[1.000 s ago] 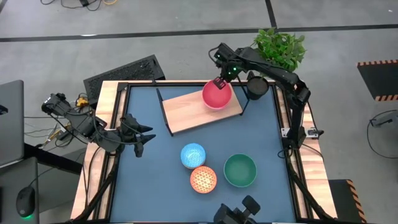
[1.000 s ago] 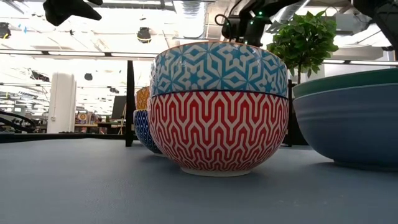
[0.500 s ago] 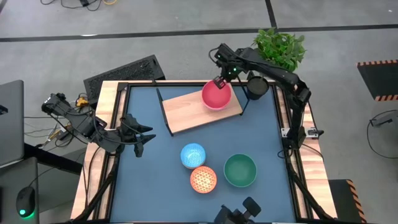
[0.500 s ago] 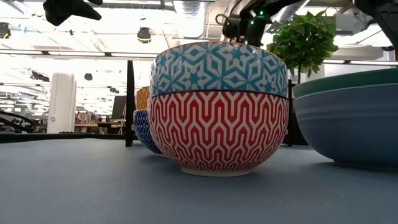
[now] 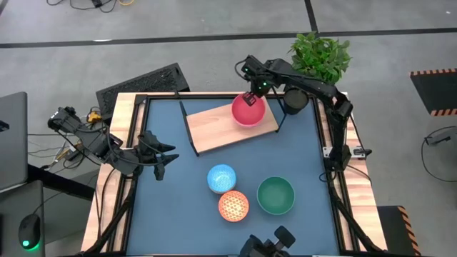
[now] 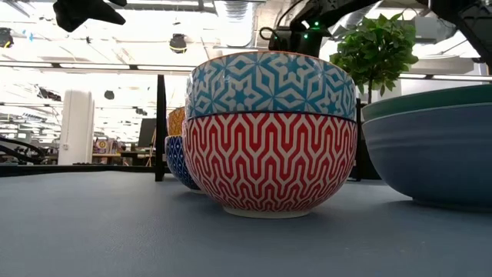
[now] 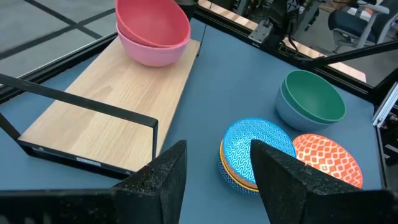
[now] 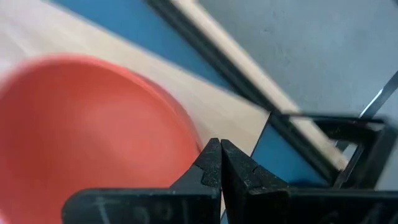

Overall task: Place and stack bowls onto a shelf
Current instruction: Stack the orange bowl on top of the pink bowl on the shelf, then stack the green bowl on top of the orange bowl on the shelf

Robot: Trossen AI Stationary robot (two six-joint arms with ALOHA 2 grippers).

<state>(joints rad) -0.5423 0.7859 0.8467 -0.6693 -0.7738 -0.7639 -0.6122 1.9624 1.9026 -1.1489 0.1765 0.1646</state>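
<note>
Two stacked pink bowls (image 5: 248,110) sit at the right end of the light-wood, black-wire-framed shelf (image 5: 218,125); remaining bowls cluster near the blue mat's (image 5: 171,207) front edge.

A robotics lab in a large open hall: 2 dark robot arms (image 5: 325,107) bolted to a wood-edged worktop (image 5: 123,114) on grey concrete floor (image 5: 214,21), a laptop (image 5: 11,139) alongside, loose cables (image 5: 53,153), ceiling strip lights (image 6: 154,35), distant office chairs (image 7: 357,25).

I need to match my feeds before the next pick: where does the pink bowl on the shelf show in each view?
High view: round pink bowl, far right end of light-wood shelf.
Low view: not visible.
Left wrist view: at the top.
Right wrist view: fills the left.
Shared landmark: the shelf.
</note>
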